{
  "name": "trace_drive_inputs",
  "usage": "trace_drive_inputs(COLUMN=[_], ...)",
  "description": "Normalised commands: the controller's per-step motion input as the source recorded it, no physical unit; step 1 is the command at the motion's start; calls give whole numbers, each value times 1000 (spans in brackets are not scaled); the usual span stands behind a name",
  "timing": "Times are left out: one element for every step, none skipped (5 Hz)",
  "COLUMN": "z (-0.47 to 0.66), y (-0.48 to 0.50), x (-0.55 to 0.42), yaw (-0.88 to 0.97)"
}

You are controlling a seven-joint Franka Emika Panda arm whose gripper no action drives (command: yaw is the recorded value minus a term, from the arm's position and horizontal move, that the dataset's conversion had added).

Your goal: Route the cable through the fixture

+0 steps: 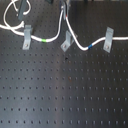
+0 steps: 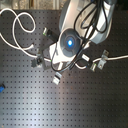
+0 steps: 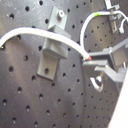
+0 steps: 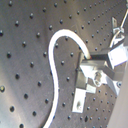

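The white cable (image 1: 75,40) runs across the back of the black breadboard in the first exterior view. Its green band (image 1: 44,39) lies right of the left grey clip (image 1: 27,36), and its blue band (image 1: 90,46) lies between the middle clip (image 1: 66,41) and the right clip (image 1: 107,39). The cable rises to my gripper (image 1: 64,11) above the middle clip. In the first wrist view my gripper (image 3: 90,62) is shut on the cable (image 3: 30,34), which curves over the board. The second wrist view shows the cable (image 4: 55,42) curving into the fingers (image 4: 86,67).
Loose cable loops (image 2: 22,22) lie at the second exterior view's upper left. The arm (image 2: 70,42) hides the middle of the board there. Clips (image 2: 36,61) (image 2: 56,77) (image 2: 102,55) stand around it. A small blue object (image 2: 1,89) sits at the left edge.
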Motion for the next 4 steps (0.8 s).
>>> trace_drive_inputs(z=[362, 359, 234, 11], y=[97, 115, 46, -9], x=[225, 278, 141, -31], yaw=[0, 0, 0, -9])
